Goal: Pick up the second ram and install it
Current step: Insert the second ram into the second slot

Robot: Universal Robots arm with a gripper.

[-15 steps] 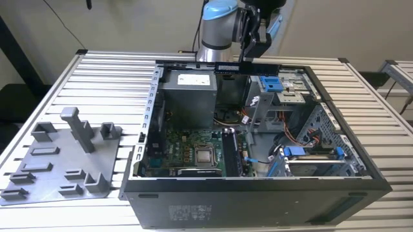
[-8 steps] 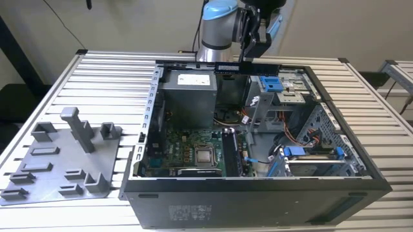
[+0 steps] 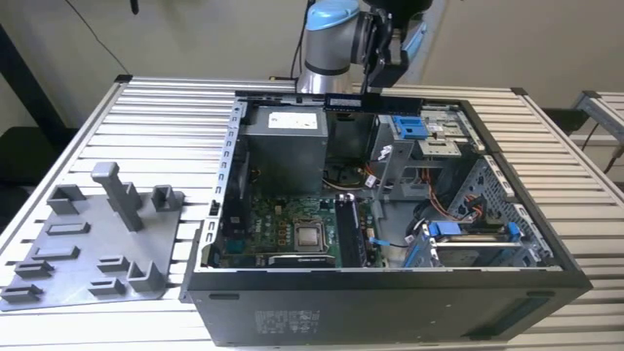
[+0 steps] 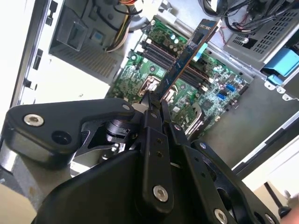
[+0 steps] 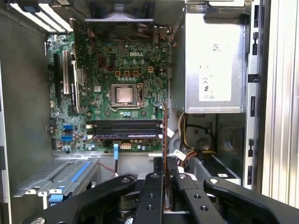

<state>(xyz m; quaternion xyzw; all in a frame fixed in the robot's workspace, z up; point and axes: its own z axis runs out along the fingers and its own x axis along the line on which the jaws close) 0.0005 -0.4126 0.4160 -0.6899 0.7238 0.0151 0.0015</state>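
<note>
A: Whole second ram [image 4: 187, 53] visible?
B: No. In second wrist view its near end's buried inside the gripper [image 4: 154, 100]. In first wrist view it's edge-on, chips can't be made out.
A: Exterior view?
B: Arm [image 3: 326, 44] cut off at top edge, grey tray [image 3: 88, 252] clipped at left edge. Mem slots [image 3: 348, 232] too small to tell if filled.

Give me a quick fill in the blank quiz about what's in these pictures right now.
The gripper holds the second ram ____ the computer case.
The grey fixture tray lies on the exterior view's ____ side.
The drive-bay clips inside the case are ____.
Missing words: above, left, blue.
</note>
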